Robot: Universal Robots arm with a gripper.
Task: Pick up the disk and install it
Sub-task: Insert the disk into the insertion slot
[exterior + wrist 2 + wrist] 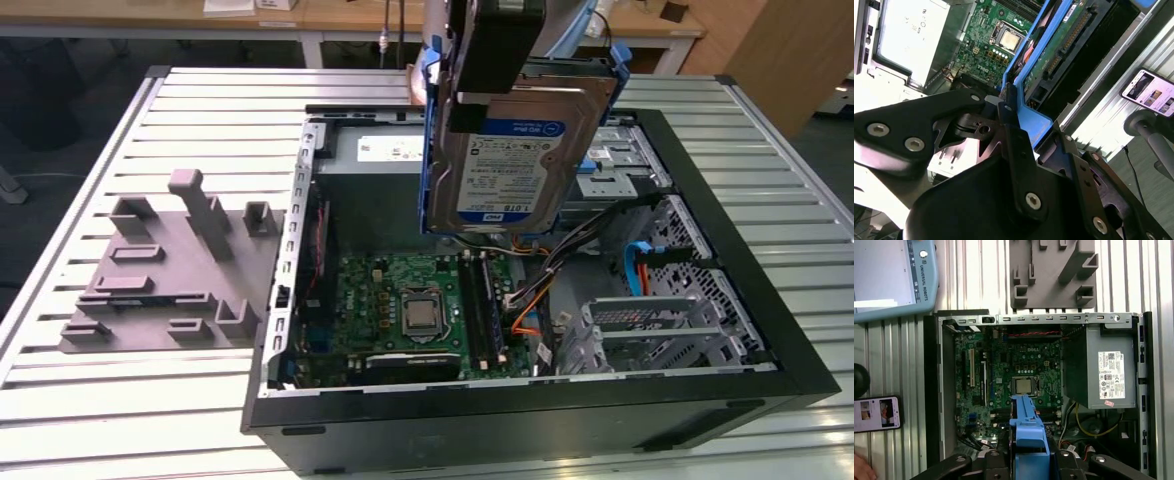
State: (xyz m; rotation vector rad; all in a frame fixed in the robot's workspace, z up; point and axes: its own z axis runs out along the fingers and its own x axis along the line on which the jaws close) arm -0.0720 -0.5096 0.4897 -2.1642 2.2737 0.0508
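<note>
Here the gripper (467, 110), black and angular, is clamped on the disk (514, 165) and holds it in the air above the open computer case (507, 430). The disk hangs on edge. Its flat silver face and blue-and-white label are turned to the exterior camera, and a blue plastic frame (1028, 432) wraps around its edges. In the second wrist view the fingers (1011, 135) pinch that frame, and the disk's underside shows a green circuit board with a row of connector pins.

The case is a black metal tower lying on its side with the side open. It rests on a tabletop (120, 400) of ribbed silver slats. Inside it are:
- a green motherboard (387, 300) with a square metallic processor socket (422, 313) near its middle
- a plain grey power supply box (1101, 367) bearing a white sticker
- perforated steel drive cages (667, 330)
- a blue cable (627, 262)
- a bundle of orange and black wires (527, 298)

Beside the case, at the exterior view's left, sits a matte grey moulded fixture (167, 270) with upright posts and slots. In the first wrist view a phone (876, 413) lies flat on the slats near the case, and a light blue pendant (889, 275) with a grey screen rests further off.
</note>
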